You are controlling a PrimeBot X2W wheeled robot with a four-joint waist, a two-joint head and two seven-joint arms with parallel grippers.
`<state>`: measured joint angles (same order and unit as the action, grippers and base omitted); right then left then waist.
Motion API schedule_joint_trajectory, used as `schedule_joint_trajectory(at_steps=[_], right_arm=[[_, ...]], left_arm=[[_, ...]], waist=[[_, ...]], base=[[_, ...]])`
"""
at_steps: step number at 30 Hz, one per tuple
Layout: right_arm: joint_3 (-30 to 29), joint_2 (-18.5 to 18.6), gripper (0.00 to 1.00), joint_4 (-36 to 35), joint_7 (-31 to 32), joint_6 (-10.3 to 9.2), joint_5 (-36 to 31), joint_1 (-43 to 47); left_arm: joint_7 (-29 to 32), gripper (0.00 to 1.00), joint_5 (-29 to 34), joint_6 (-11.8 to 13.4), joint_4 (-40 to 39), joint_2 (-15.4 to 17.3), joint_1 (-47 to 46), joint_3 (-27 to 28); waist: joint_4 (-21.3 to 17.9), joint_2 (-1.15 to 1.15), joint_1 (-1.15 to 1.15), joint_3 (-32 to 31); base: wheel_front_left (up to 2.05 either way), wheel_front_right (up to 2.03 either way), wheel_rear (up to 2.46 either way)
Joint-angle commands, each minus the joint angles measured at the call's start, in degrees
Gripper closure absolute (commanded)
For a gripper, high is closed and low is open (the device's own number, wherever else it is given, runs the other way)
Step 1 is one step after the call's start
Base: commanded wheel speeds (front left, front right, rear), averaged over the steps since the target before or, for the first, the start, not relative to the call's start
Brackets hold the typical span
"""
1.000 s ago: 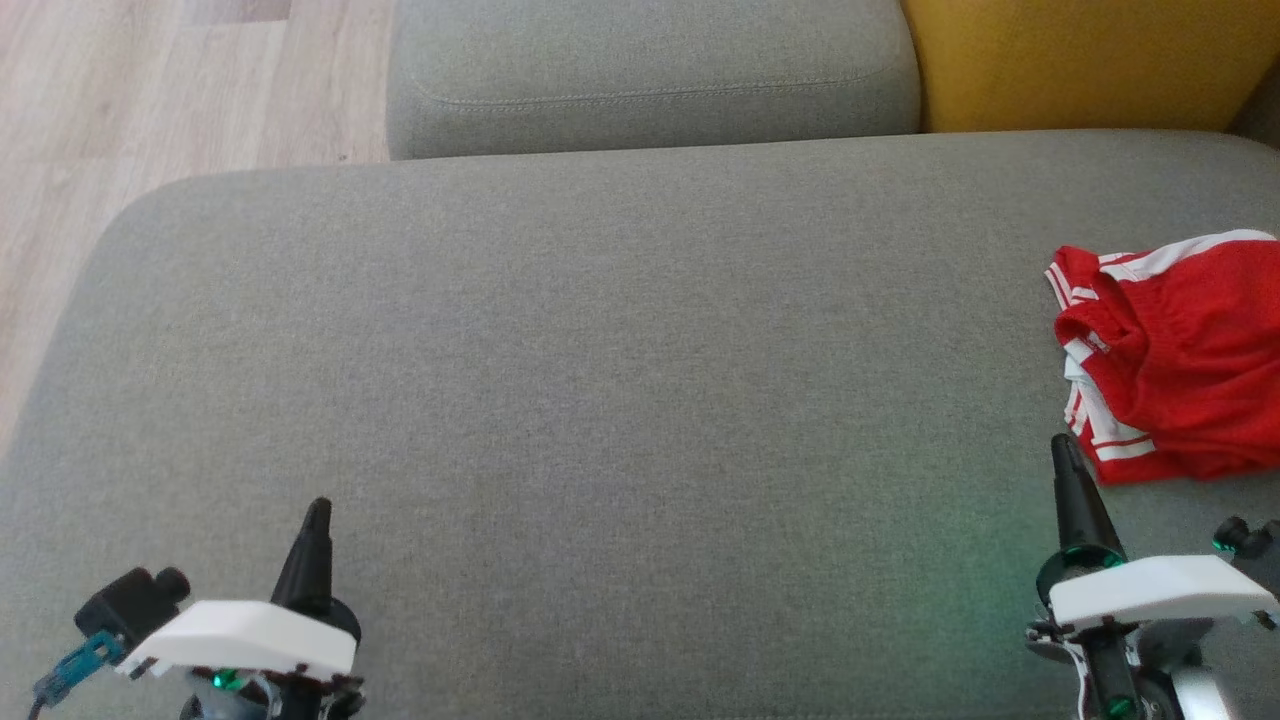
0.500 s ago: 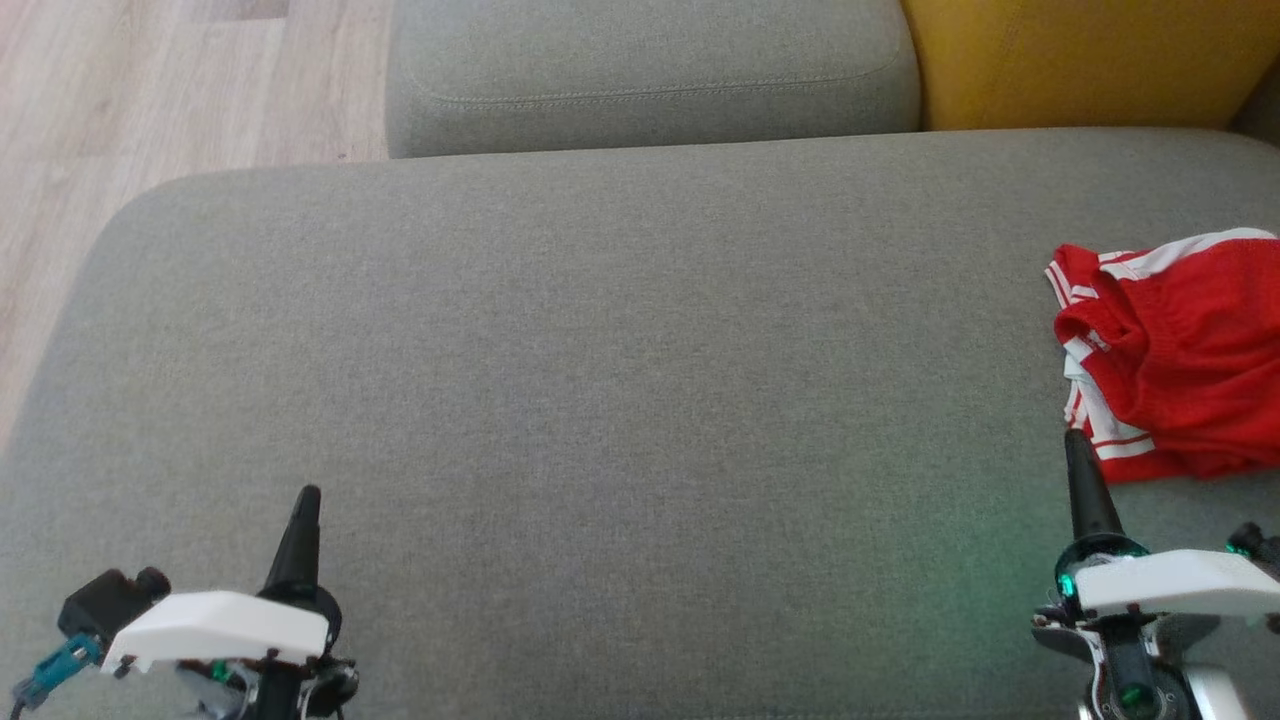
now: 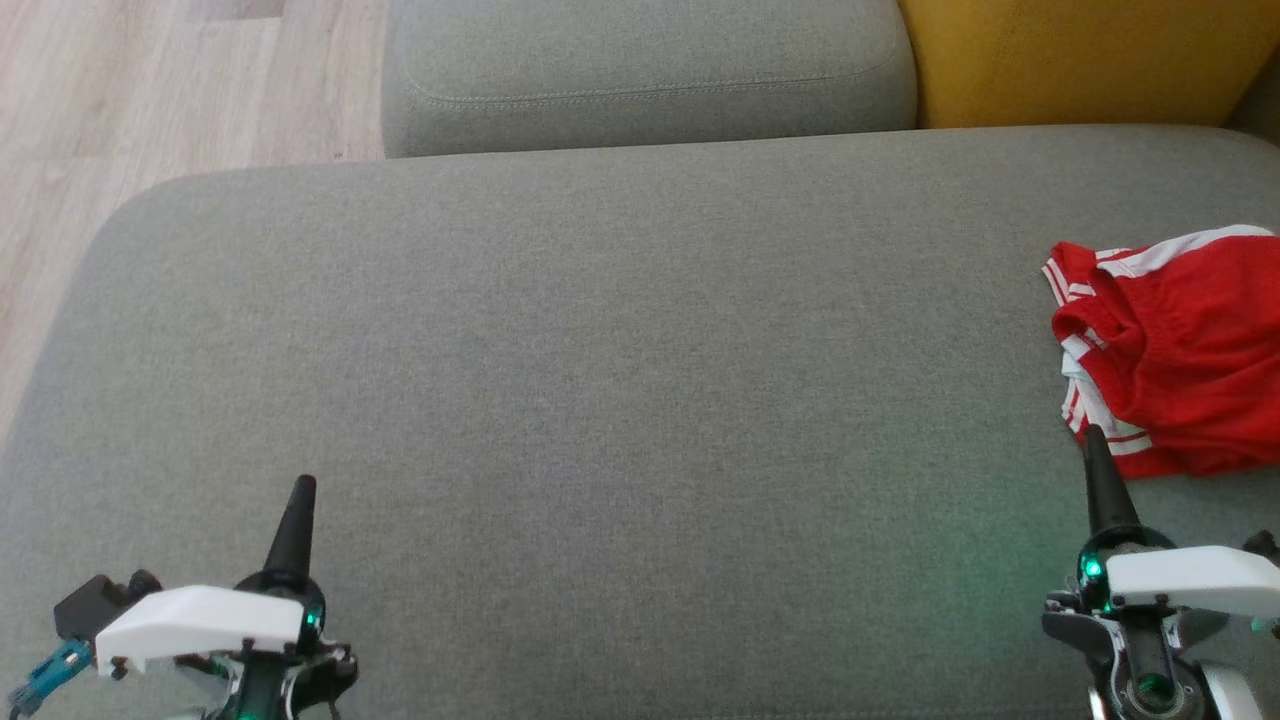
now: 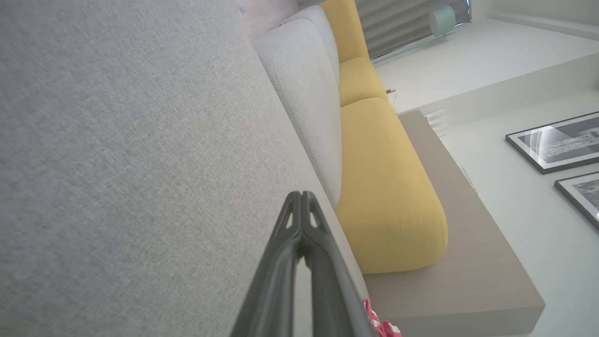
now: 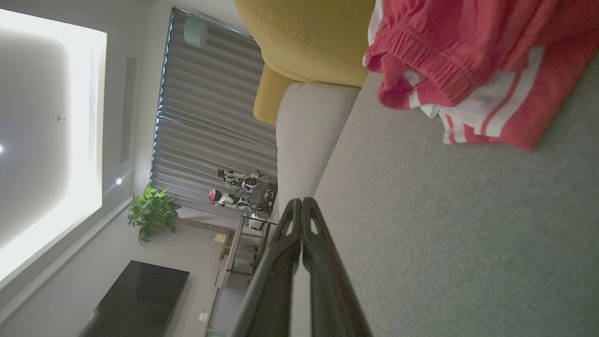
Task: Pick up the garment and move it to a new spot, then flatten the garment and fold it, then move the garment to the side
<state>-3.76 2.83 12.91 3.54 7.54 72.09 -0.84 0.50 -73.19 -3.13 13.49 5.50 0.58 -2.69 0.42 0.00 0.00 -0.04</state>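
**A:** Where's the garment [image 3: 1190,350]?

**B:** It's red with white stripes, folded into a bundle at the right end of the grey seat [image 3: 600,350]. The head view's edge cuts part of it off.

**A:** And the tools?

**B:** The left tool [image 3: 303,483] is low on the left, fingers pressed together, holding nothing, well apart from the garment. The right tool [image 3: 1093,432] is also pressed together and empty. Its tip is near the striped hem, and its wrist view shows bare seat between them.

**A:** Behind the seat?

**B:** A grey cushion [image 3: 650,70], a yellow cushion [image 3: 1080,60] and wood floor [image 3: 150,80].
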Motion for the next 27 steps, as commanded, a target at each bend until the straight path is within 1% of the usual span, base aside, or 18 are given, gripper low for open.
schedule_joint_trajectory(at_steps=[1,27], right_arm=[[0.7,1.2,1.0,-1.4,0.3,-0.04,2.2,-3.2],[-1.0,1.2,1.0,0.7,1.5,-0.05,18.8,-4.9]], left_arm=[[0.4,1.0,-1.9,-0.8,-1.4,0.4,-3.7,2.5],[4.0,1.0,-18.0,-3.9,0.2,-1.1,-6.2,6.8]], waist=[[0.0,0.0,0.0,0.0],[-0.4,0.0,0.0,0.2]], base=[[0.0,0.0,0.0],[0.0,0.0,0.0]])
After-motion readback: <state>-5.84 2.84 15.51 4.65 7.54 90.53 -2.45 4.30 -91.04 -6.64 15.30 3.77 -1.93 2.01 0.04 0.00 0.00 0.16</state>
